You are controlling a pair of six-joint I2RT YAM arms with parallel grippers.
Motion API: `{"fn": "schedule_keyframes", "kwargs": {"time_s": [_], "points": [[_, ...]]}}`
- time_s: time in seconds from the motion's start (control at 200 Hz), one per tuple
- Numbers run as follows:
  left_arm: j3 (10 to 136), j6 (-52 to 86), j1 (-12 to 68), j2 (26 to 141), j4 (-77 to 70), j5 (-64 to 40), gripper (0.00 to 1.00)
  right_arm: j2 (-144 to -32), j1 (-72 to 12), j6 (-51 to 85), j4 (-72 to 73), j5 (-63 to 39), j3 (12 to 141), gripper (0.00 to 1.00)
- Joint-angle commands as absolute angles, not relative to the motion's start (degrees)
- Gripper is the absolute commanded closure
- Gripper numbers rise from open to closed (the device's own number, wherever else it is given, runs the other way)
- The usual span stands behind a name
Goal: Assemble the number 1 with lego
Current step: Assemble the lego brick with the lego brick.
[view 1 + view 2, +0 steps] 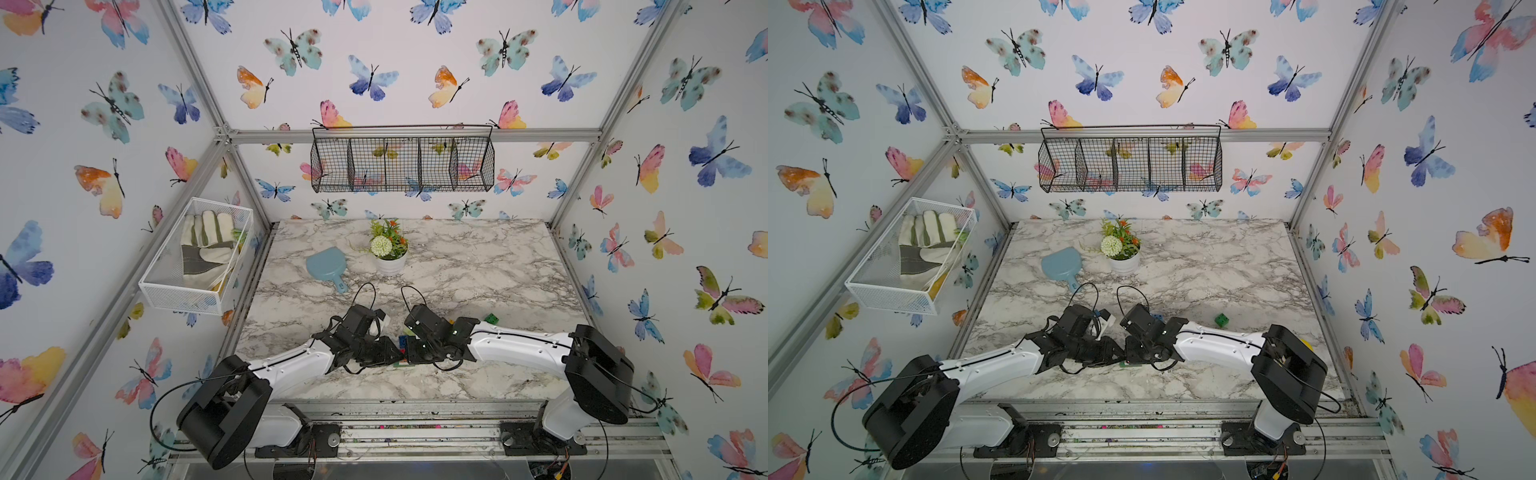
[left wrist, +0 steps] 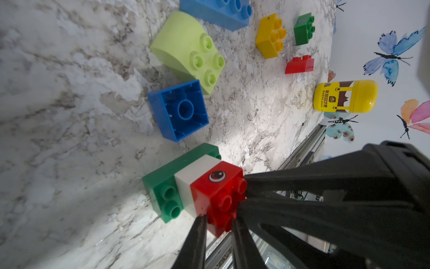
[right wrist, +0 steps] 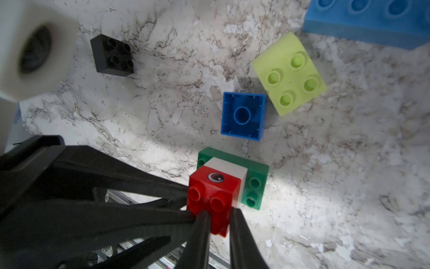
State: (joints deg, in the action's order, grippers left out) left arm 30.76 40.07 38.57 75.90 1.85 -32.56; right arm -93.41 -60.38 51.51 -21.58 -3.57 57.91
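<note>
Near centre of counter (image 1: 478,270), left tool (image 2: 218,219) and right tool (image 3: 220,212) both clamp red brick (image 2: 209,188) (stacked on white brick (image 2: 186,184), green brick (image 2: 160,179)).

My left hand (image 2: 218,220) and right hand (image 3: 220,213) both pinch the red eye-printed brick (image 2: 216,193), stacked on a white brick (image 2: 186,184) over a long green brick (image 2: 162,181). On the surface (image 2: 69,116) nearby: an upturned blue brick (image 2: 178,110), lime curved brick (image 2: 186,46), long light-blue brick (image 2: 216,11), yellow brick (image 2: 270,35), small green brick (image 2: 303,30), small red brick (image 2: 299,65), black brick (image 3: 111,56)
</note>
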Motion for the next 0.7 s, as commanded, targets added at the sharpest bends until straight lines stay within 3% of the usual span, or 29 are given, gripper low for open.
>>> {"fn": "schedule_keyframes", "kwargs": {"time_s": [0.0, 0.14, 0.486, 0.691], "points": [[30.0, 39.1, 38.8, 78.0, 6.3, -30.4, 0.77, -97.9, -60.0, 50.2, -28.5, -2.8, 56.3, 0.84], [30.9, 39.4, 38.9, 77.5, 7.0, -29.5, 0.75, -96.7, -60.0, 48.9, -26.3, -4.5, 56.5, 0.82], [34.7, 38.9, 38.8, 70.3, 7.5, -29.0, 0.56, -88.4, -59.2, 43.6, -21.6, -6.0, 60.8, 0.56], [36.2, 38.4, 37.4, 66.0, 11.1, -25.2, 0.47, -85.2, -57.3, 42.0, -22.0, -5.9, 60.2, 0.52]]}}
